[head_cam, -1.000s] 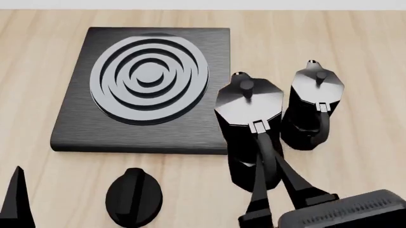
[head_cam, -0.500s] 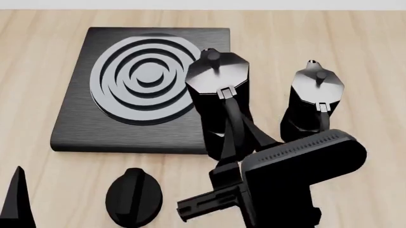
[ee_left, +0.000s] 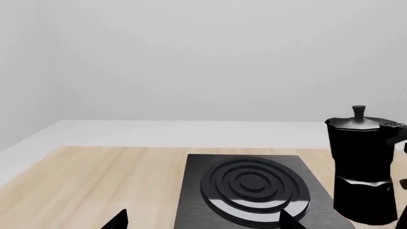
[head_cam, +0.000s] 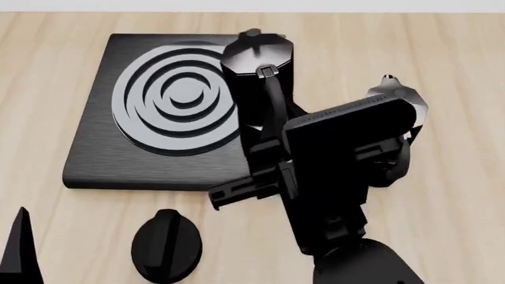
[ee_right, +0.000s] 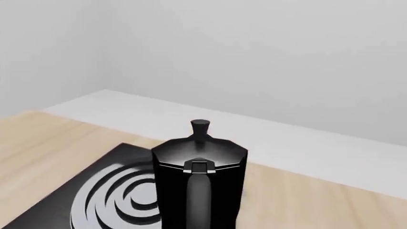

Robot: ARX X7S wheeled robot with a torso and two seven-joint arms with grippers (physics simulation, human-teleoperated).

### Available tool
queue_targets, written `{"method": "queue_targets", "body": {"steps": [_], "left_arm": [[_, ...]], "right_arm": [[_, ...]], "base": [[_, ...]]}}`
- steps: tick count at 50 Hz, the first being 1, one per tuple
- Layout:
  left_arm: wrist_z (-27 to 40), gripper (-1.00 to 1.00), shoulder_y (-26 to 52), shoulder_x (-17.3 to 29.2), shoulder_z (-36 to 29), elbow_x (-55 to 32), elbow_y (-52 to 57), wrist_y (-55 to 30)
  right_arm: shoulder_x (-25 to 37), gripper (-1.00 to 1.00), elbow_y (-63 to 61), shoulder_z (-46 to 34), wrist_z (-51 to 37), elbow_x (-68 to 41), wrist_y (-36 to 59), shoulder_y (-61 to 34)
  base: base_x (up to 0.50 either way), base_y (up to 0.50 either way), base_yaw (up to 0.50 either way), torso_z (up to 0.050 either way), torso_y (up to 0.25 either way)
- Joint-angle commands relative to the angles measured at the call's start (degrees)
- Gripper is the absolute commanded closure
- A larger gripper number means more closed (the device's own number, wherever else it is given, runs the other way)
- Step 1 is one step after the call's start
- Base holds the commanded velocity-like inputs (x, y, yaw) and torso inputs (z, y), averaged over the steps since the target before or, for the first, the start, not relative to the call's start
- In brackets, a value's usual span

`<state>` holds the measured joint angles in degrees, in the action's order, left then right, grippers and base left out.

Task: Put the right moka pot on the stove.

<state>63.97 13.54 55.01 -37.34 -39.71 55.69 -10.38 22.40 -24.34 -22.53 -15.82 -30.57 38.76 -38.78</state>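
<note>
The left moka pot, glossy black with a knobbed lid, hangs by its handle from my right gripper, which is shut on that handle. The pot is over the right edge of the stove, beside the ringed burner; I cannot tell if its base touches the slab. The right wrist view shows the pot close up, with the burner behind it. In the left wrist view the pot is beside the stove. My left gripper is open, near the stove's front.
A twin moka pot stands on the wooden table right of the stove, partly hidden by my right arm. A black oval knob lies in front of the stove. One left fingertip shows at the near left.
My right gripper has carried the pot left and away from me, from beside the twin pot to over the stove's right edge. The left gripper has not moved.
</note>
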Motion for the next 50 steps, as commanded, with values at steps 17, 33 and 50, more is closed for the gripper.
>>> {"method": "queue_targets", "body": {"steps": [17, 33, 50], "left_arm": [[0.2, -1.00, 0.2, 0.2, -0.5, 0.0, -0.2, 0.3], [0.3, -1.00, 0.3, 0.4, -0.7, 0.1, -0.2, 0.5], [0.4, -1.00, 0.6, 0.5, -1.0, 0.1, -0.2, 0.6]], "right_arm": [[-7.2, 1.00, 16.3, -3.4, 4.7, 4.2, -4.8, -11.1], [-12.5, 1.00, 31.7, -4.9, 8.5, 6.1, -12.1, -16.7], [-16.8, 1.00, 44.1, -6.4, 11.5, 7.7, -19.3, -21.1]], "base": [[0.00, 0.00, 0.00, 0.001, 0.001], [0.00, 0.00, 0.00, 0.000, 0.001], [0.00, 0.00, 0.00, 0.001, 0.001]]}}
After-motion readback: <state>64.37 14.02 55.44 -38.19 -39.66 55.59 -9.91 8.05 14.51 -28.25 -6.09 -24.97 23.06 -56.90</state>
